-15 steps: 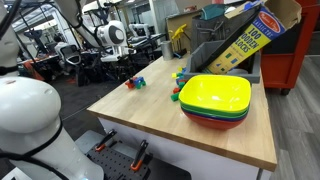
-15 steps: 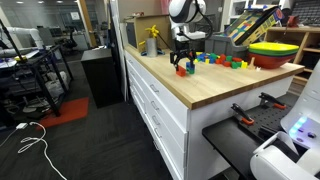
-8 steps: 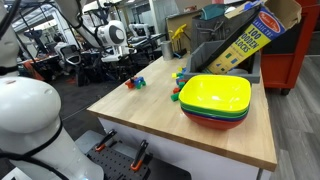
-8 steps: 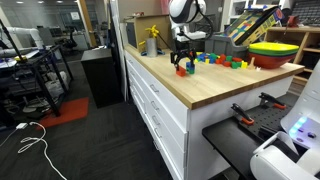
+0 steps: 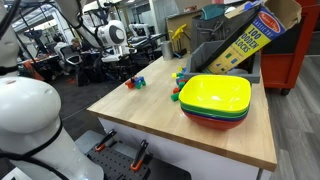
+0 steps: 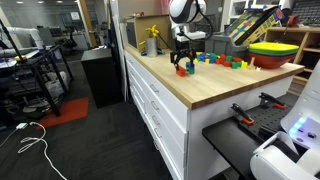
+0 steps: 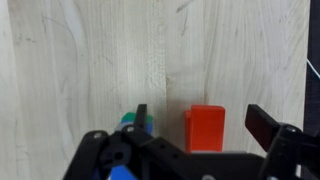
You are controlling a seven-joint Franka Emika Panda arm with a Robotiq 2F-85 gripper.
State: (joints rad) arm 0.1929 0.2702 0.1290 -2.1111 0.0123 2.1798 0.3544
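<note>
In the wrist view, going left to right, a green-and-blue block [image 7: 128, 122] sits against the left finger, then a red block [image 7: 207, 129] lies on the wooden table [image 7: 90, 60] between the wide-open jaws of the gripper [image 7: 198, 124], which holds nothing. For a clean grasp, the fingers would likely need to centre on the red block, clear of its neighbour. In an exterior view the stacked bowls [image 5: 215, 100] stand well apart from the red block.
</note>
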